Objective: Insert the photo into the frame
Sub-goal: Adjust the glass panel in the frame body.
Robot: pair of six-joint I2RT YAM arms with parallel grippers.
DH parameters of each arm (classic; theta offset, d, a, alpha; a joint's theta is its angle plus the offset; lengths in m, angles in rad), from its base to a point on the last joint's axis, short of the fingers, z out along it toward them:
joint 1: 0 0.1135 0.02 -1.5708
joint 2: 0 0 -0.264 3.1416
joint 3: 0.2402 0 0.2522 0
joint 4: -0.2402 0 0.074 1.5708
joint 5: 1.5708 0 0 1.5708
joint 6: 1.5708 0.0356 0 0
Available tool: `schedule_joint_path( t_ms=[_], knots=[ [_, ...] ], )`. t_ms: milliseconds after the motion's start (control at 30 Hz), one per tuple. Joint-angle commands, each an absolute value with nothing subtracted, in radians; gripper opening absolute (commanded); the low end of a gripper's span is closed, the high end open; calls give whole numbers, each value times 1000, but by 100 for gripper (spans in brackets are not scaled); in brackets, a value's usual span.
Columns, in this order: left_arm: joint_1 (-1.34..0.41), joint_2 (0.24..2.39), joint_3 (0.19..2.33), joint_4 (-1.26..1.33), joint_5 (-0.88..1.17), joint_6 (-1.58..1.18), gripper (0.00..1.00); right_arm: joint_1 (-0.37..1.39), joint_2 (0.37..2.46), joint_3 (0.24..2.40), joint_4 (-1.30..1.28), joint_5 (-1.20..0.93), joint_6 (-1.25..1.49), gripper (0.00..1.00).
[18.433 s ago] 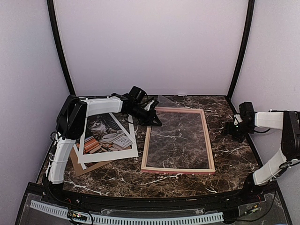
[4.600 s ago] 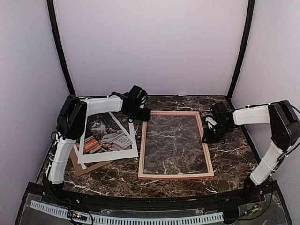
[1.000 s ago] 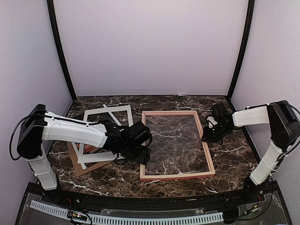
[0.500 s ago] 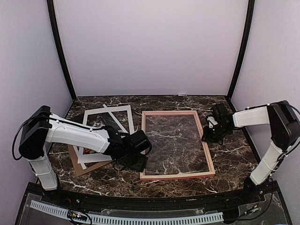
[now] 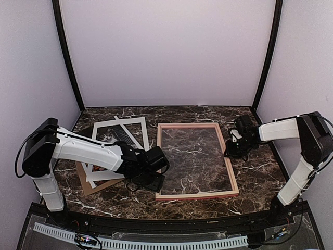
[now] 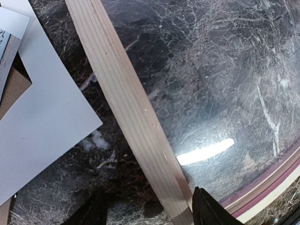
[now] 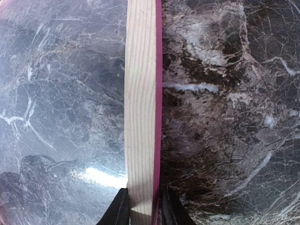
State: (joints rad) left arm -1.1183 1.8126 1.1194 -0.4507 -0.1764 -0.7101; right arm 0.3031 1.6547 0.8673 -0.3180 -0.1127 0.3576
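Far left, the photo [image 5: 124,137] lies partly under the white mat [image 5: 119,123], long axis near-to-far, just left of the left gripper [image 6: 147,212], the nearer one, jaws apart astride the frame's [image 5: 191,125] left rail; right gripper [image 7: 143,208] clamps the right rail
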Motion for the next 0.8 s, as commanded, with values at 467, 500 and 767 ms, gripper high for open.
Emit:
schedule_joint_path(
  t_ms=[467,500,767],
  knots=[
    [-1129,1772,1155,-512,-238,-659,69,217,1649,843,-338,-34,335,24],
    [-1129,1753,1158,-509,-242,-657,70,212,1646,842,-342,-31,329,24],
    [-1086,1611,1153,-458,-244,-634,78,155,1592,835,-394,29,265,24]
  ],
)
